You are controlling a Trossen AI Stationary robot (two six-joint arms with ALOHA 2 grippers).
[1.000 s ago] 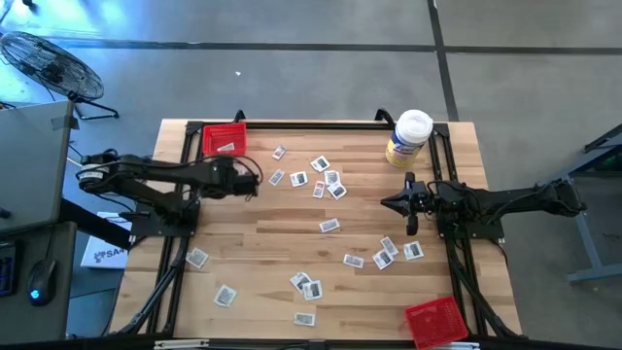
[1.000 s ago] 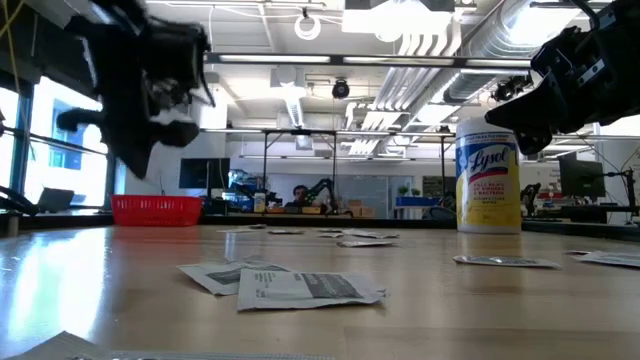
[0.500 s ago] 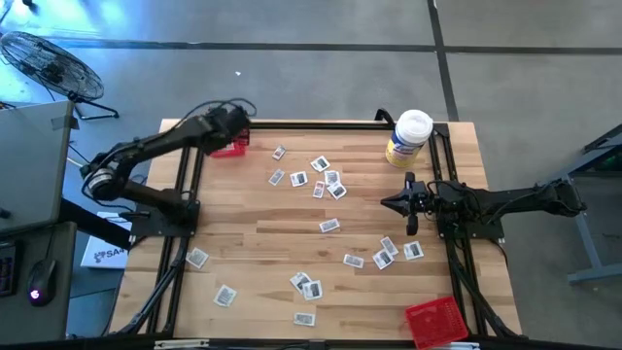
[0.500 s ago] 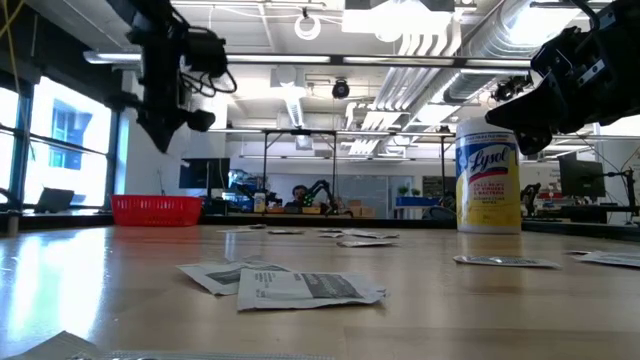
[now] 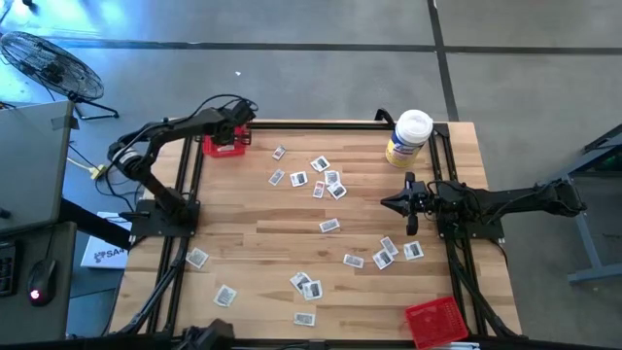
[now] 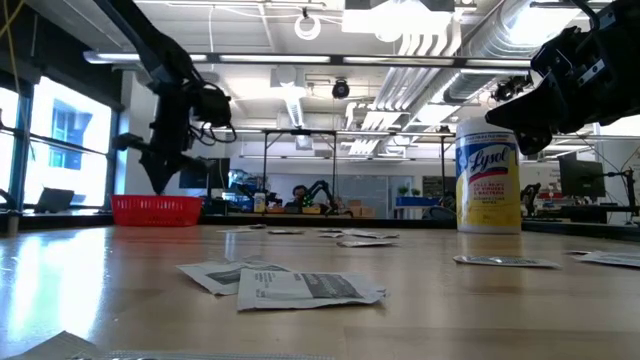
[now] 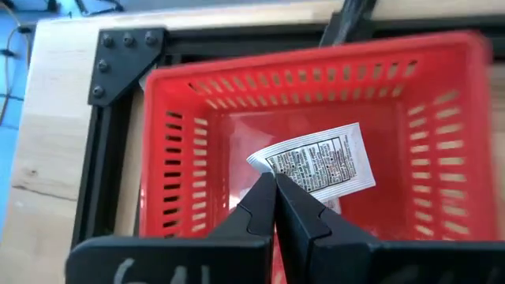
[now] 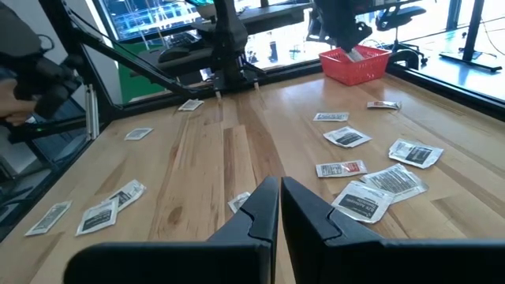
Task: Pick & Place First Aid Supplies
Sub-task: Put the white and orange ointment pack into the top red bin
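Observation:
Several small white-and-grey packets (image 5: 329,226) lie flat across the wooden table. A red slotted tray (image 5: 220,148) sits at the far left corner. My left gripper (image 7: 274,186) hangs just above that tray (image 6: 155,210), fingers pointing down, shut on one packet (image 7: 319,162). A second pale packet (image 7: 333,207) seems to lie on the tray floor below it. My right gripper (image 8: 278,189) is shut and empty. It hovers over the table's right middle (image 5: 387,202), pointing toward the left side. My left gripper pinches the packet by one corner (image 7: 267,164) between its two fingers, coming from above and pointing down. The rest of the packet sticks out past the fingertips over the inside of the red tray. Whether it touches the tray floor, I cannot tell.
A white-lidded, yellow-labelled tub (image 5: 408,138) stands upright near the far right corner. A second red tray (image 5: 434,319) sits at the near right edge. Black frame rails run along the table's left, right and far sides. Bare wood lies between the packet clusters.
My left arm has swung from the table's left middle toward the far edge, rising high and then dropping until the gripper hangs just above the far-left red tray. It has stayed shut. The right arm has kept still.

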